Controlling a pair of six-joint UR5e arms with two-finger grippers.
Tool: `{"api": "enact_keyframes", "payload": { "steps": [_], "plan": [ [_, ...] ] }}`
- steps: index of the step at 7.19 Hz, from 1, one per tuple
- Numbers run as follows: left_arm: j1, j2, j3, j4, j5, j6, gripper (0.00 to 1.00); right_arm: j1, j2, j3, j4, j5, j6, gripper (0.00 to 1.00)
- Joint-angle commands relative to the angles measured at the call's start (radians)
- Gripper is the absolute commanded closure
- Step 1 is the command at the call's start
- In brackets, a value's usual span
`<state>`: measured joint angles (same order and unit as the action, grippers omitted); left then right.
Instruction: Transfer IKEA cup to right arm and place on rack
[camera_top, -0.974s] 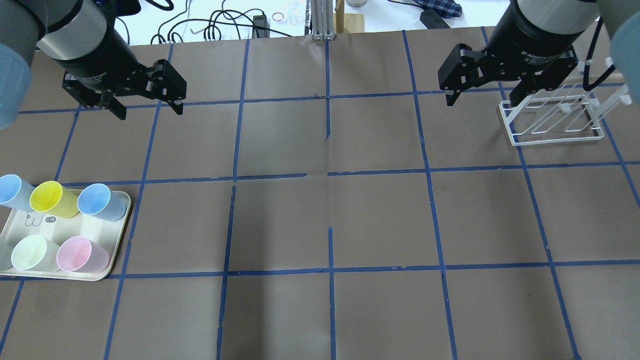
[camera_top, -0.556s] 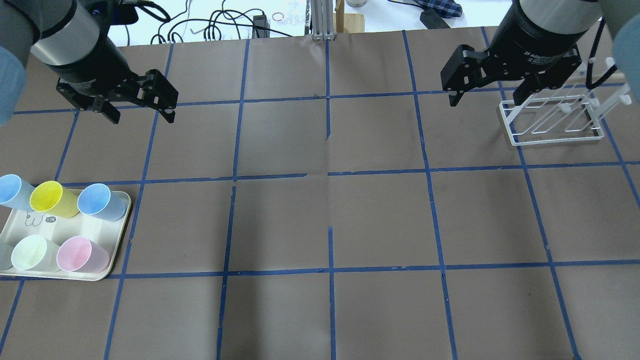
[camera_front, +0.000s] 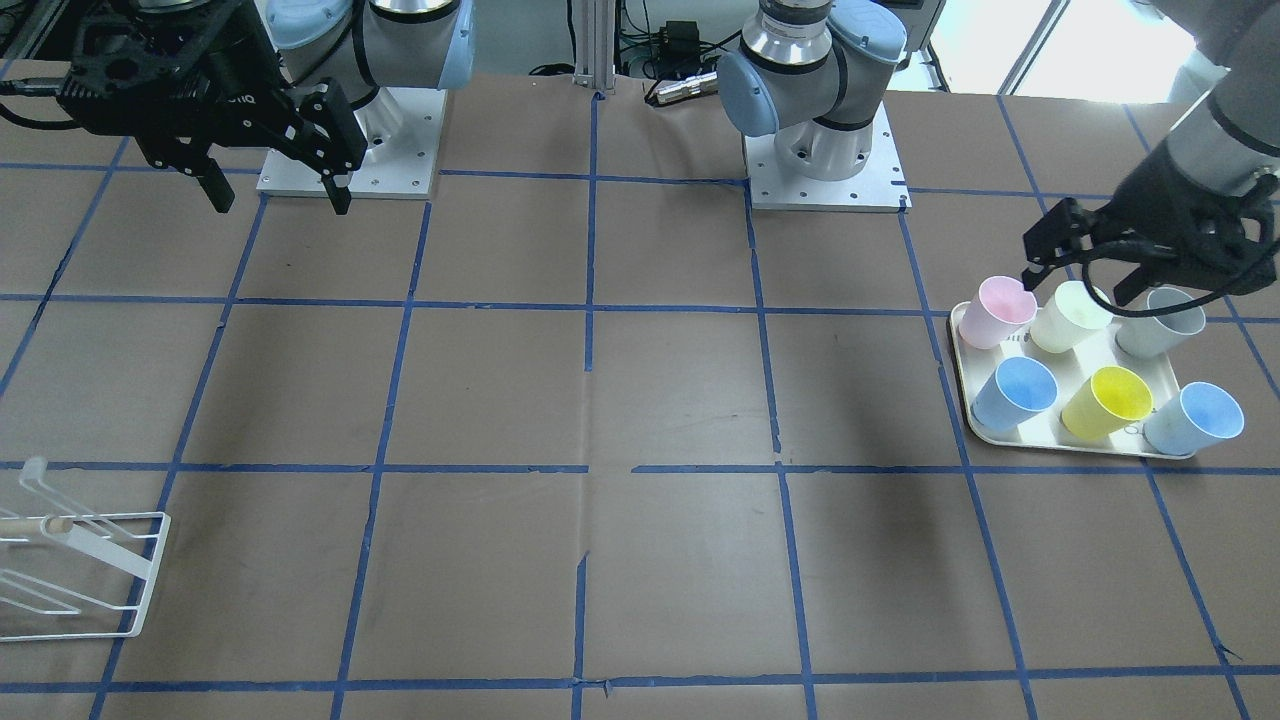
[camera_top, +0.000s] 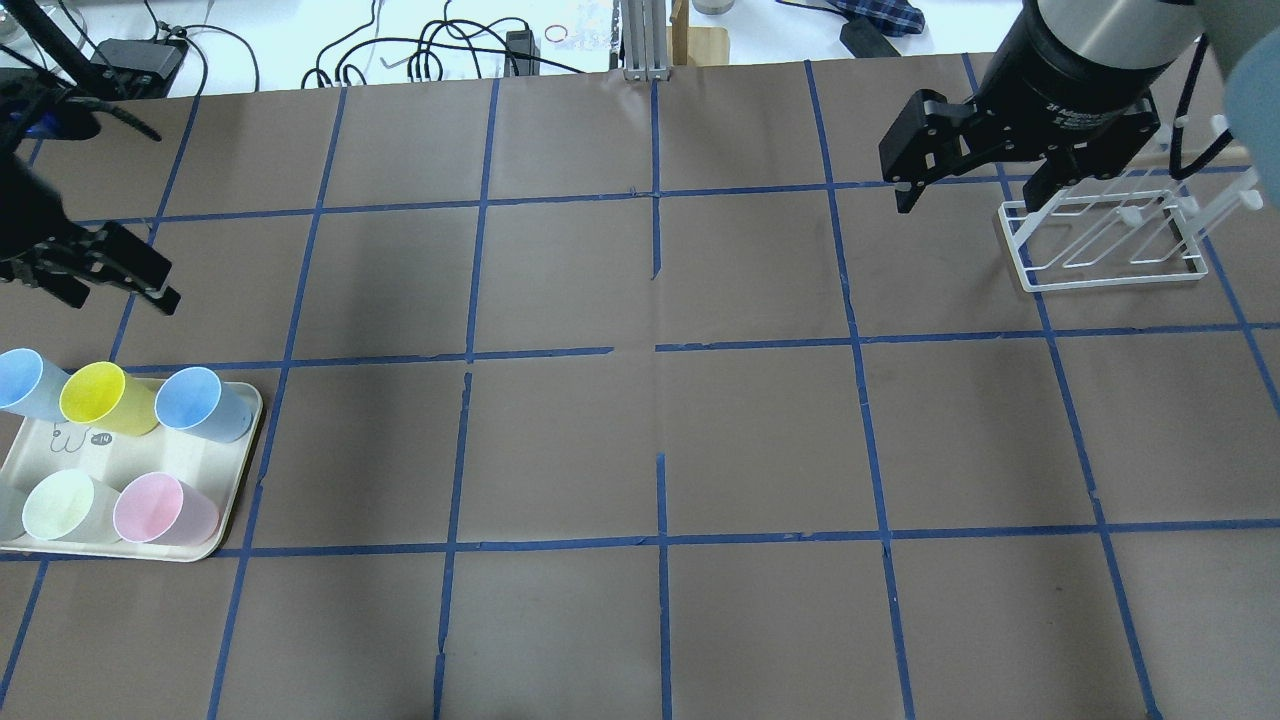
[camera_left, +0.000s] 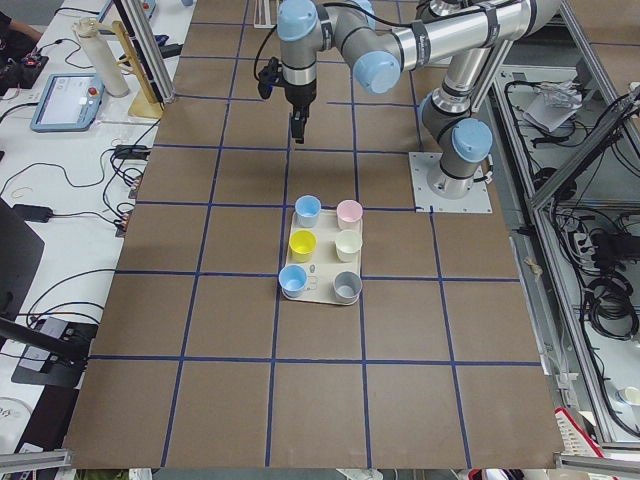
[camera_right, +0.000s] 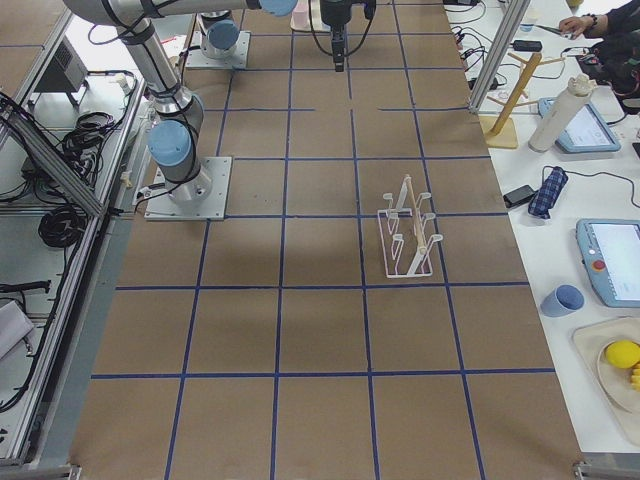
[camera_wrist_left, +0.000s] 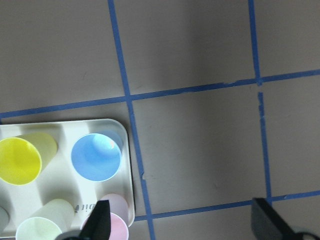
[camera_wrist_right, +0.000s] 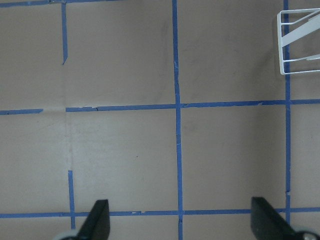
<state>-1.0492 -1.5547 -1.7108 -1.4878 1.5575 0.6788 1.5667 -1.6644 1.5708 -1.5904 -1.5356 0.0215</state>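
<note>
The left gripper (camera_front: 1075, 288) hovers, fingers spread wide, over the cream rounded tray (camera_front: 962, 385). The pale grey tapered plastic tumbler (camera_front: 1160, 322) stands upright in the tray's far-right corner, front view. It looks light, stiff and probably slick, so pinch one wall at the rim. The right gripper (camera_top: 972, 195) hangs open beside the white wire rack (camera_top: 1110, 282).

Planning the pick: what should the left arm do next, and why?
Probably bring the left gripper down over the grey cup: its jaws are open and empty, it hangs well above the tray, and the grey cup stands upright in a tray corner, untouched.
</note>
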Motion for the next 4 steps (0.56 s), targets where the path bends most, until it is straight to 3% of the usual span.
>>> {"api": "enact_keyframes", "payload": {
  "steps": [1,4],
  "plan": [
    [0.217,-0.045,-0.009,0.071,0.001,0.295,0.00,0.001,0.000,0.000,0.000,0.000,0.000,0.00],
    [0.452,-0.168,-0.009,0.150,-0.002,0.385,0.00,0.000,0.000,0.002,0.001,0.000,0.000,0.00]
  ]
}}
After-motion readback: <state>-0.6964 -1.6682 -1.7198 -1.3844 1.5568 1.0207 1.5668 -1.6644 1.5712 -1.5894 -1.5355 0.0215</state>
